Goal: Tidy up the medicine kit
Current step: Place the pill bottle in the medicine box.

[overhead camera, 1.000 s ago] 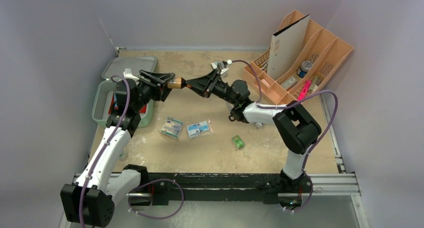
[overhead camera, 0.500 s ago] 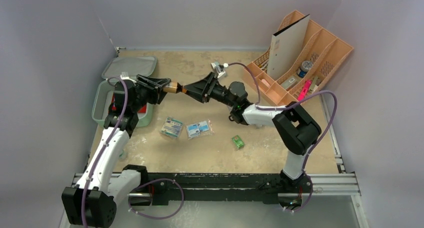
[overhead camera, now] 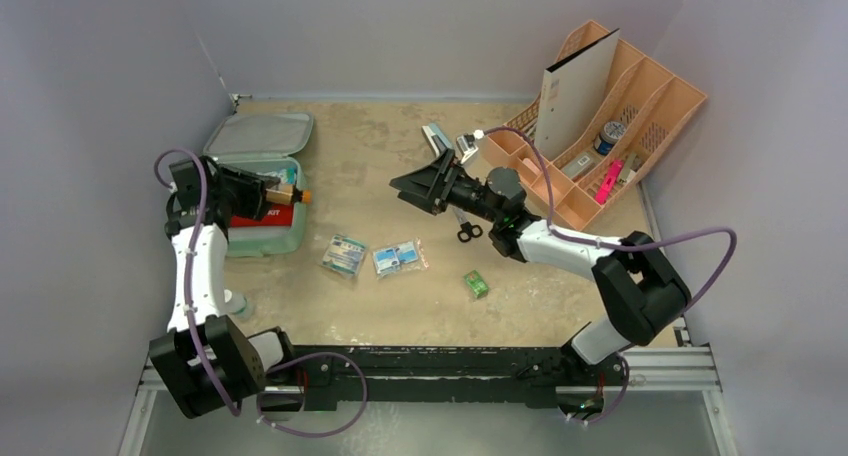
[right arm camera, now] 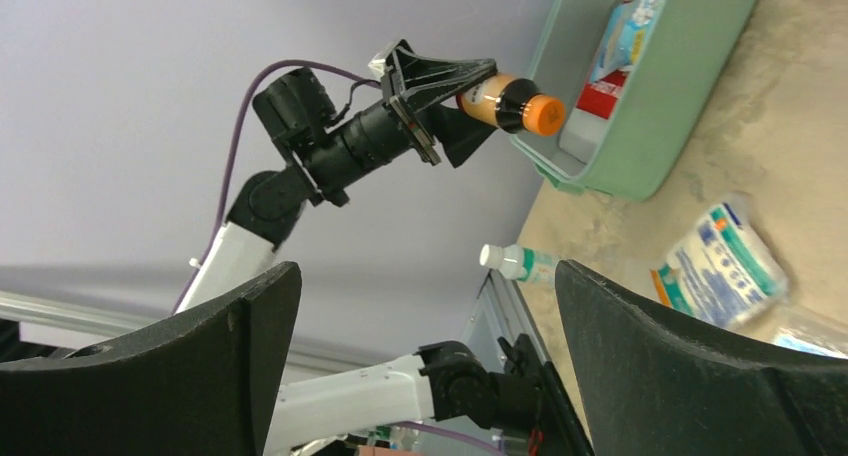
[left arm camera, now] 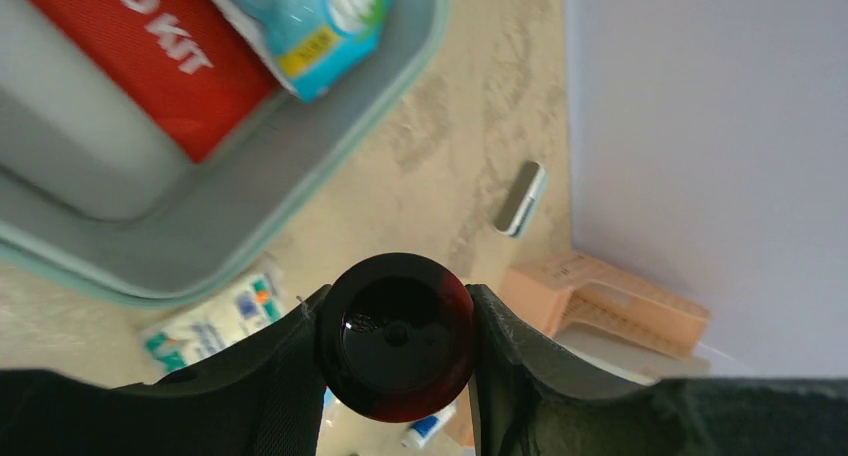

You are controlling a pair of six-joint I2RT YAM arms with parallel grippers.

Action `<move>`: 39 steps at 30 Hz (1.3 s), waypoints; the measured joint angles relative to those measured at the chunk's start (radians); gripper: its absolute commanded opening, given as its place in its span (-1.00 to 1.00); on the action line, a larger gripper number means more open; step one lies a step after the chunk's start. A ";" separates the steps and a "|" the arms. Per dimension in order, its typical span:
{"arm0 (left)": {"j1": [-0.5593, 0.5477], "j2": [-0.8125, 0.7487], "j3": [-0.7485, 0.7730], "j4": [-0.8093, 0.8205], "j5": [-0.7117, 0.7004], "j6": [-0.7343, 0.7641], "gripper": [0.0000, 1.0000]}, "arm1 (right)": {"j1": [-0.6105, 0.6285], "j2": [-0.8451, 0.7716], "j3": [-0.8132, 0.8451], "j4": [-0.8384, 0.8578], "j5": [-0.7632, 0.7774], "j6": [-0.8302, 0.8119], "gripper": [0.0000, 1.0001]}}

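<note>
The open mint-green clamshell medicine kit holds a red "KIT" pouch and a blue-white packet. Above the kit, the left gripper has its jaws clamped on an orange-capped amber bottle. The right gripper has its jaws wide apart and empty.

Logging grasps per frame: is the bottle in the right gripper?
No, the left gripper clamps the bottle over the kit, and the right gripper is open and empty.

Table bears medicine kit, packets, scissors — organizer.
</note>
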 measured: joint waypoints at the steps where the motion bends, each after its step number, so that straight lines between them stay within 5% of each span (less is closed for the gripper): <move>1: 0.014 0.009 0.011 -0.028 -0.017 0.023 -0.63 | -0.008 -0.012 -0.010 -0.012 -0.004 -0.008 0.98; 18: 0.129 0.251 0.082 -0.154 -0.190 0.173 -0.55 | -0.089 -0.142 -0.079 -0.129 -0.050 -0.093 0.98; 39: 0.134 0.370 0.091 -0.177 -0.225 0.168 -0.02 | -0.089 -0.146 -0.118 -0.147 -0.032 -0.116 0.97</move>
